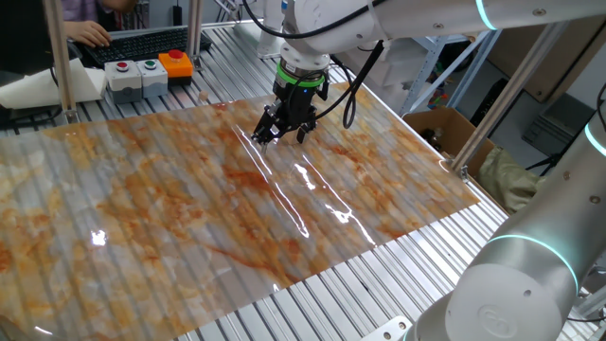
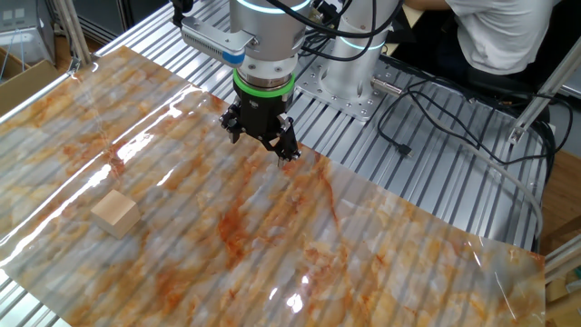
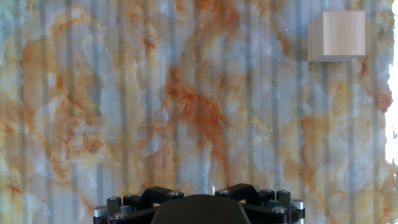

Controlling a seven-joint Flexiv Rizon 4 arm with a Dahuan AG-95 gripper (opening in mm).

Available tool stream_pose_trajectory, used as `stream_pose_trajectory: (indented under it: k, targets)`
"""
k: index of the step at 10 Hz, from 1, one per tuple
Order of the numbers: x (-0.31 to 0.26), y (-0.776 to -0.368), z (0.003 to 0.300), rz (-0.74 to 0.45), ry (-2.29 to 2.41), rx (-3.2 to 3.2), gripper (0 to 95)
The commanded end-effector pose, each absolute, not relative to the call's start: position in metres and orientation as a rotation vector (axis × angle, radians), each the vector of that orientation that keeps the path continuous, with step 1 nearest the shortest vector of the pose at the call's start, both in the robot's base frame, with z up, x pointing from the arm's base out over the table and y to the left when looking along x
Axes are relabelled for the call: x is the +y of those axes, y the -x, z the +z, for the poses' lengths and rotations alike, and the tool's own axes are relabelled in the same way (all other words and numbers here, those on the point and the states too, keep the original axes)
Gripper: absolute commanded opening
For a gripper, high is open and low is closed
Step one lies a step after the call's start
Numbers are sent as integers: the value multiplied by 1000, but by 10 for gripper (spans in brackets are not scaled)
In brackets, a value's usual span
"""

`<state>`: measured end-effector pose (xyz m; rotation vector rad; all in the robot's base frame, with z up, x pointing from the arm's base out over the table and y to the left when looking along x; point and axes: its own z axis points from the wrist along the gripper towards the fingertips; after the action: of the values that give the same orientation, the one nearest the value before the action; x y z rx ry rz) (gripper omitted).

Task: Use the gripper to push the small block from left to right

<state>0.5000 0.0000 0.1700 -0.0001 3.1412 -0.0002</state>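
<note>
— While the arm hangs over the marbled orange-and-grey sheet (image 2: 363, 236), how does the gripper (image 2: 261, 138) stand?

— It points straight down with its black fingers spread wide and nothing between them. The green ring (image 2: 263, 86) sits just above the claw, and the tips hang near the sheet's far edge, by the ribbed metal worktop (image 2: 436, 173).

— And the small block (image 2: 115, 213)?

— The pale wooden cube rests flat on the sheet, well apart from the gripper, untouched. From the hand view it lies in the upper right corner. From the one fixed view it cannot be seen at all.

— Anything else around?

— A grey button box (image 1: 135, 76) with red and green buttons stands on the worktop beyond the sheet, with an orange one (image 1: 176, 62) just beside it.
</note>
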Motion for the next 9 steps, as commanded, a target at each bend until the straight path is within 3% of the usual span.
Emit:
stream_pose_trajectory:
  k: [1,2,3,4,6,7,9]
  targets:
    - [0,-499,170,185,-399,3093,950]
    - [0,-498,168,194,-418,3091,950]
    - [0,-496,165,194,-438,3089,760]
    - [0,-494,161,195,-455,3085,760]
    - [0,-492,157,200,-440,3087,380]
    - [-1,-492,156,198,-417,3089,0]
    - [-1,-492,156,192,-405,3089,0]
